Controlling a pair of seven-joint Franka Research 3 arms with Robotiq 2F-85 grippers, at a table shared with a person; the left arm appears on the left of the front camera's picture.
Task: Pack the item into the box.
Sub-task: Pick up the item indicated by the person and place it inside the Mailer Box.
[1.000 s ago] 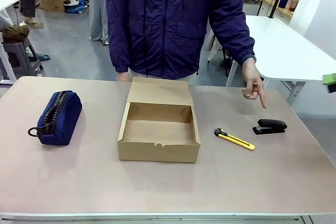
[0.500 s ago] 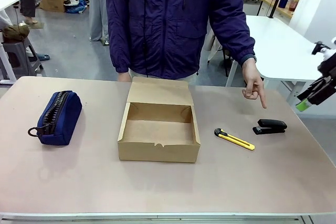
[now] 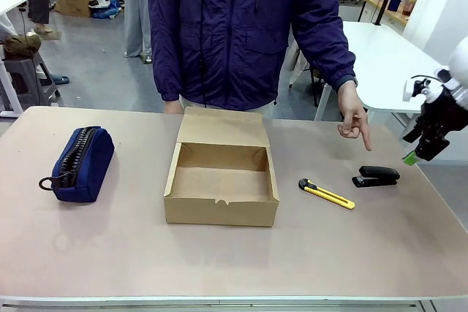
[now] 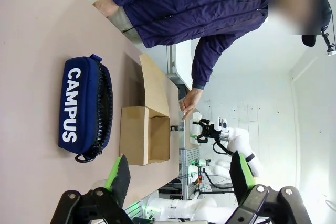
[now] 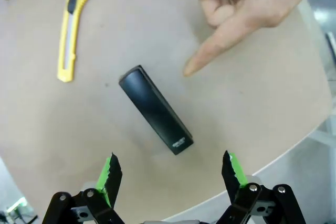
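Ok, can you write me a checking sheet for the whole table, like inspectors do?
Surface: table plain beige.
Job's things: black stapler lies right of the yellow knife; cardboard box open, empty.
Clutter: yellow knife, blue pouch at left.
Grippers: left gripper jaws open, holding nothing; right gripper jaws open, aimed at the stapler.
Cables: nothing seen on the table.
Surroundings: person's hand points at the stapler; white table behind.

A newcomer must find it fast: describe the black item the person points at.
Start at the open cardboard box in the middle of the table and go toward the robot's right, past the yellow knife. Beyond it, where the person's hand points, lies the stapler. It is black and wedge-shaped; the knife is yellow and black.
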